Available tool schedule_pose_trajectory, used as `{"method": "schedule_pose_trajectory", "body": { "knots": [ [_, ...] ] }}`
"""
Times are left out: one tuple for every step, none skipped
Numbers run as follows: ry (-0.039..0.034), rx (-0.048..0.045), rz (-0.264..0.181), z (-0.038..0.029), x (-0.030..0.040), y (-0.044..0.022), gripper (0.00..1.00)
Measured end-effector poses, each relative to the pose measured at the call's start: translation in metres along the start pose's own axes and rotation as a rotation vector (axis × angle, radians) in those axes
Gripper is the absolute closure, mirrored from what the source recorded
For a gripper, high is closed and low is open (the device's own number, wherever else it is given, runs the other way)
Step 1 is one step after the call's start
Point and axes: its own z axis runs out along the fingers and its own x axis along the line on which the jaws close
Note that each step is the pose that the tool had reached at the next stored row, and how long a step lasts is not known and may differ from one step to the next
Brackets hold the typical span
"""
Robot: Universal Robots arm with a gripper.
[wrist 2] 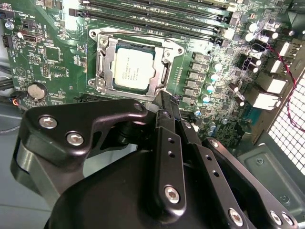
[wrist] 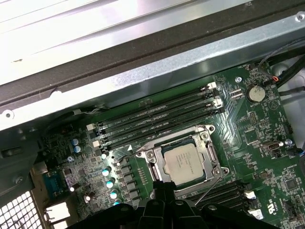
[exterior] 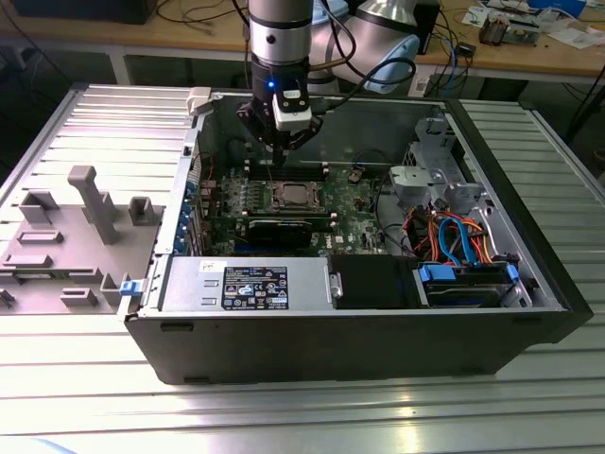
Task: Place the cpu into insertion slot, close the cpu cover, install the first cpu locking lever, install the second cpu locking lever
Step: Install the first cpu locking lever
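1. In the upper middle of the exterior view, the arm is reaching down into the open computer case [exterior: 359,345], which is sitting on the ribbed metal table [exterior: 284,416].
2. The hand [exterior: 273,149] is hanging over the green motherboard [exterior: 354,200]. In the second wrist view its fingers [wrist 2: 167,143] are pressing together into one narrow tip.
3. The cpu [exterior: 288,196] is lying in its socket near the middle of the exterior view, just below the hand in that picture and apart from it.
4. In both wrist views the chip's silver-grey top is showing just beyond the fingertips.
5. The cpu cover [wrist 2: 106,59] is lying flat around the chip, framing it with its square window.
6. A thin wire lever [wrist: 209,191] is slanting off a socket corner near the hand; whether it is latched cannot be told.
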Motion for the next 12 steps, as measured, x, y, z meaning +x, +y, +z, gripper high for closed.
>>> {"method": "schedule_pose_trajectory", "body": {
  "knots": [
    [0.0,0.0,0.0,0.0,0.0,0.0,0.89],
    [-0.0001,-0.0001,0.0,0.0,0.0002,-0.0001,0.89],
    [0.0,-0.0002,0.0,0.0,0.0007,-0.0003,0.89],
    [0.0002,-0.0004,0.0,-0.0001,0.0014,-0.0005,0.89],
    [0.0003,-0.001,-0.004,0.0,0.0031,-0.0011,0.89],
    [0.0003,-0.0014,-0.009,0.0001,0.0042,-0.0014,0.89],
    [0.0003,-0.0016,-0.016,0.0003,0.0045,-0.0015,0.89],
    [0.0004,-0.0017,-0.037,0.0004,0.0045,-0.0016,0.89],
    [0.0004,-0.002,-0.056,0.0005,0.0045,-0.0016,0.89],
    [0.0003,-0.0029,-0.093,0.0008,0.0045,-0.0016,0.89],
    [0.0003,-0.0034,-0.11,0.001,0.0046,-0.0016,0.89],
    [0.0003,-0.0038,-0.131,0.0012,0.0046,-0.0016,0.89]
  ]
}}
